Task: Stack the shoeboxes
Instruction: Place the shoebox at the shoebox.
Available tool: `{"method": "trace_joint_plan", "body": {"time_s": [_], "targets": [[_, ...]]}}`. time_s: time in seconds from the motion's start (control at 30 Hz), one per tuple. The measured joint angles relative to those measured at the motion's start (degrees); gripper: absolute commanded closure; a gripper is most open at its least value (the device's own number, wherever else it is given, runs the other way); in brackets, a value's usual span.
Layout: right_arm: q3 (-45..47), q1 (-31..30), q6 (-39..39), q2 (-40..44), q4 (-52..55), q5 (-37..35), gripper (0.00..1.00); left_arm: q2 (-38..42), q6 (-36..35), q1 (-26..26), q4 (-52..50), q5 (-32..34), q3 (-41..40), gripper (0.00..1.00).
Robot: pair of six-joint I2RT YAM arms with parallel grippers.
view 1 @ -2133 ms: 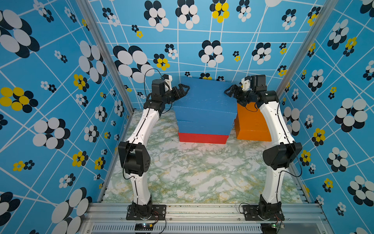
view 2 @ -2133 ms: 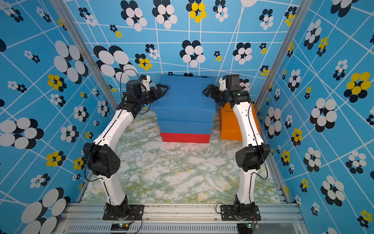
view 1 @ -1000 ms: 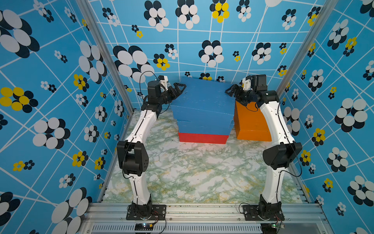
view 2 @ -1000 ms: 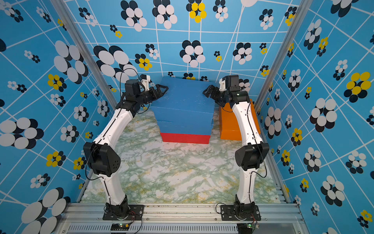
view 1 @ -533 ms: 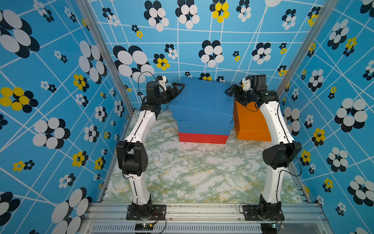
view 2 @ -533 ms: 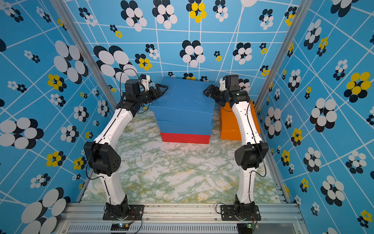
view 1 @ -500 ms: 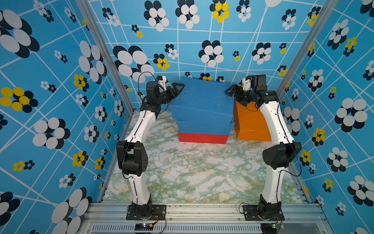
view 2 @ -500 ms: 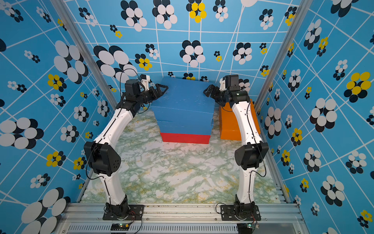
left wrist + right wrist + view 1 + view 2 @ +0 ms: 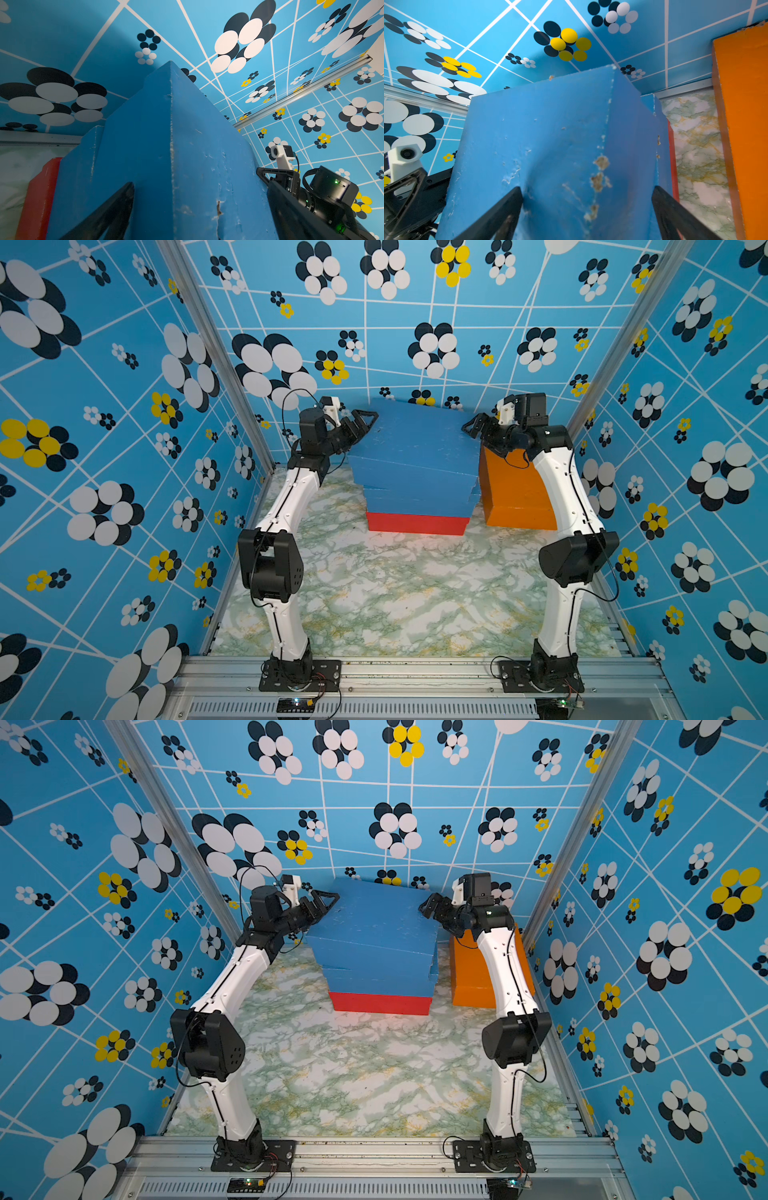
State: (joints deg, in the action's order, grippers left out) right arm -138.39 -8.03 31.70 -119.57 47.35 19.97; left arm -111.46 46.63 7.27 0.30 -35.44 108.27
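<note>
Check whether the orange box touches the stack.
Apart: the right wrist view shows a strip of marble tabletop between the orange box and the stack.

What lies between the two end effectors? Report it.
The top blue shoebox, between left end effector and right end effector; both top views show it.

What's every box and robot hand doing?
red box: bottom of the stack, on the table.
lower blue box: lying on the red box.
top blue box: atop the stack, skewed.
orange box: beside the stack, unstacked.
left gripper: open, at the top blue box's corner.
right gripper: open, at its other end.
</note>
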Motion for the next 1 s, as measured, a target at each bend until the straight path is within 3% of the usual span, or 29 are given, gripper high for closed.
{"method": "trace_joint_plan", "body": {"time_s": [0.7, 1.0], "targets": [[-1.3, 0.1, -1.0, -0.9, 0.4, -0.2, 0.01, 0.9, 5.7, -1.3, 5.7, -0.8, -3.7, 0.00], [-1.5, 0.1, -2.2, -1.1, 0.7, -0.8, 0.01, 0.5, -3.2, -2.1, -8.4, 1.2, 2.8, 0.00]]}}
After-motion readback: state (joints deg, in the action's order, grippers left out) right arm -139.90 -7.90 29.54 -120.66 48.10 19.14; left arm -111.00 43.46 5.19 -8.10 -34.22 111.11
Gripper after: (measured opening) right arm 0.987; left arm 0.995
